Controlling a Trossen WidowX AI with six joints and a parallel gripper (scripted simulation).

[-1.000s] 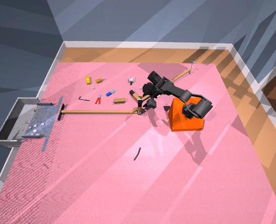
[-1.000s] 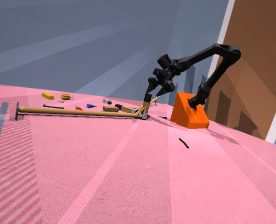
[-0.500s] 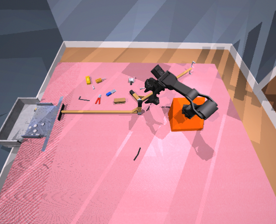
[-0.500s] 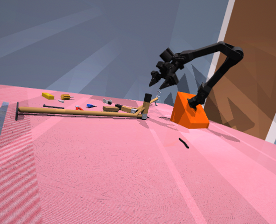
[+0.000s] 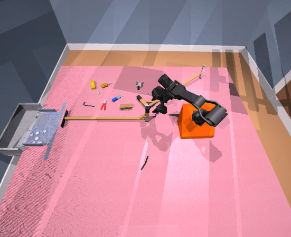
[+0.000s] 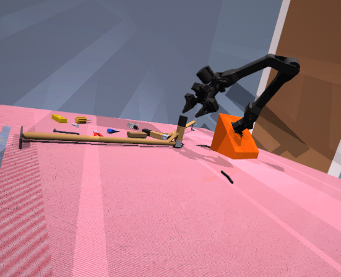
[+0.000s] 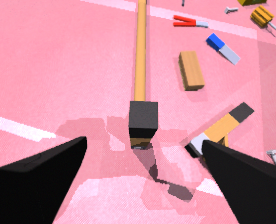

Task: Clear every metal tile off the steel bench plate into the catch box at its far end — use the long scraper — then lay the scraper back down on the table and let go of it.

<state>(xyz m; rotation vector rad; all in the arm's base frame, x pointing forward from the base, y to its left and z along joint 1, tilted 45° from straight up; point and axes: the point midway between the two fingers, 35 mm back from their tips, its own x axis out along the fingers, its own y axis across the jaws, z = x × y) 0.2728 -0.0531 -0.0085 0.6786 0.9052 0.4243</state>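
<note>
While the arm reached out from its orange base, the top view showed the long scraper lying on the pink worktop, its dark blade just beside the steel bench plate; pale tiles — perhaps four — lay on the plate, the catch box beyond. From the exterior, the hand hovered released above the scraper's upright grip. At the wrist, that grip stood between the spread fingers — untouched.
</note>
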